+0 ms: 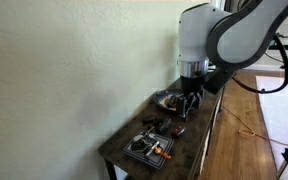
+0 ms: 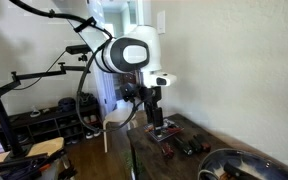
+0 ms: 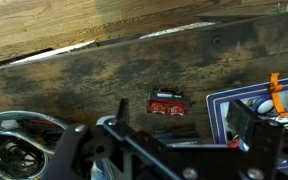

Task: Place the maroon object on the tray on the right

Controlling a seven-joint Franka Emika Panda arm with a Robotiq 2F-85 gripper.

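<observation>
Hovering tool (image 3: 162, 142): jaws spread wide, holding nothing, above the table (image 3: 104, 70).
Maroon object (image 3: 165, 102): lying on bare wood between the round tray (image 3: 14, 122) and the dark blue tray (image 3: 224, 105), touching neither.
Risk: it looks tiny and flat, so an off-centre descent could knock it aside or close on air.
Carry risk: a shallow pinch may drop it before it reaches the round tray.

Plain cream plaster wall (image 1: 64, 70), unevenly lit, no marks. Narrow dark-stained wooden table (image 3: 104, 80) stands against it; grain is worn and mottled in the wrist view. Light brown wooden plank floor (image 1: 249, 132) alongside. Bright white doorway (image 2: 112, 30) in an exterior view, low dark cluttered shelf (image 2: 44, 120) near it.
</observation>
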